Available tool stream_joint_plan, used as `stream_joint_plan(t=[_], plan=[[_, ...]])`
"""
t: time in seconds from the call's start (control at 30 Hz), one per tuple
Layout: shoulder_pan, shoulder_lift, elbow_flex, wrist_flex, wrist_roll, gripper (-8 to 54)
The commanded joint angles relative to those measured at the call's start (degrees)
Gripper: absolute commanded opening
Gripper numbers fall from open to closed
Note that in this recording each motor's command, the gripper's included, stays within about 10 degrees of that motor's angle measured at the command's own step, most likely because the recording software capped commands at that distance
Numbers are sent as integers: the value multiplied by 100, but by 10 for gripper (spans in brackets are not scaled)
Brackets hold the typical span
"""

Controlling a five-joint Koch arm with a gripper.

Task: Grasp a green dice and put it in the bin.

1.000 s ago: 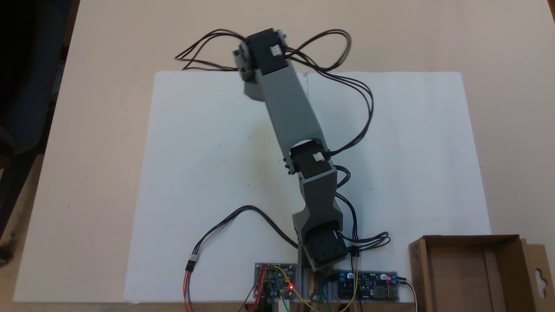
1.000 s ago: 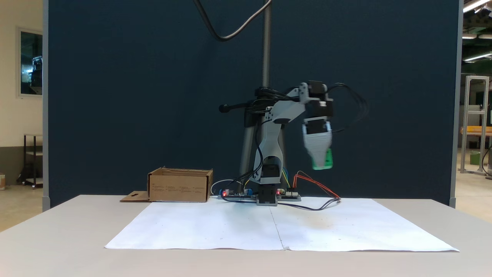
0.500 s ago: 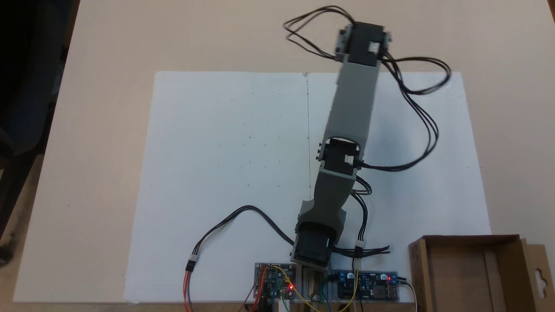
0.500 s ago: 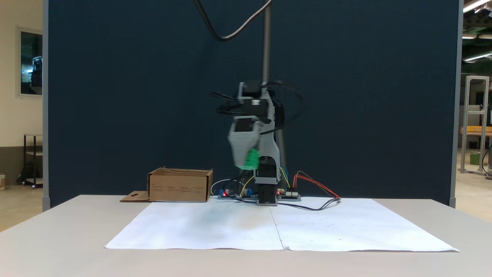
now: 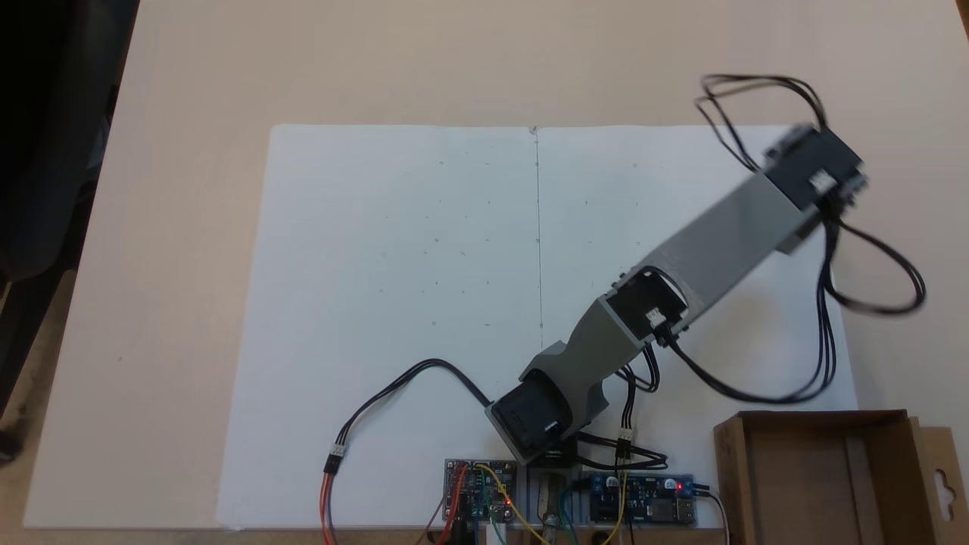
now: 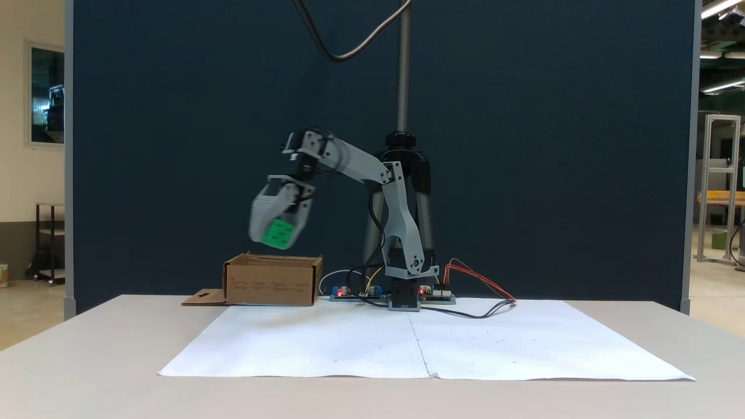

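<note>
Still short of the bin (image 6: 272, 279), our end effector (image 6: 278, 235) grips the green dice (image 6: 277, 233); we should center before releasing.

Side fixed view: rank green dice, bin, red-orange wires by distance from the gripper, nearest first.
1. green dice: held in the gripper, not yet over the bin.
2. bin: on the table, at left.
3. red-orange wires: far right of the arm's base.
</note>
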State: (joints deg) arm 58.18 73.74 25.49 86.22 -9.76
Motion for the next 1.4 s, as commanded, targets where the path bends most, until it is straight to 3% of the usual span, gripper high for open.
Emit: stream_joint_plan(t=[0.0, 0.53, 1.23, 1.3, 1.37], plan=[[615, 237, -211, -149, -554, 115], [3955, 237, -211, 334, -1477, 115], [4808, 44, 176, 853, -2092, 115], [4808, 53, 308, 853, -2083, 155], [4799, 53, 404, 853, -2083, 262]])
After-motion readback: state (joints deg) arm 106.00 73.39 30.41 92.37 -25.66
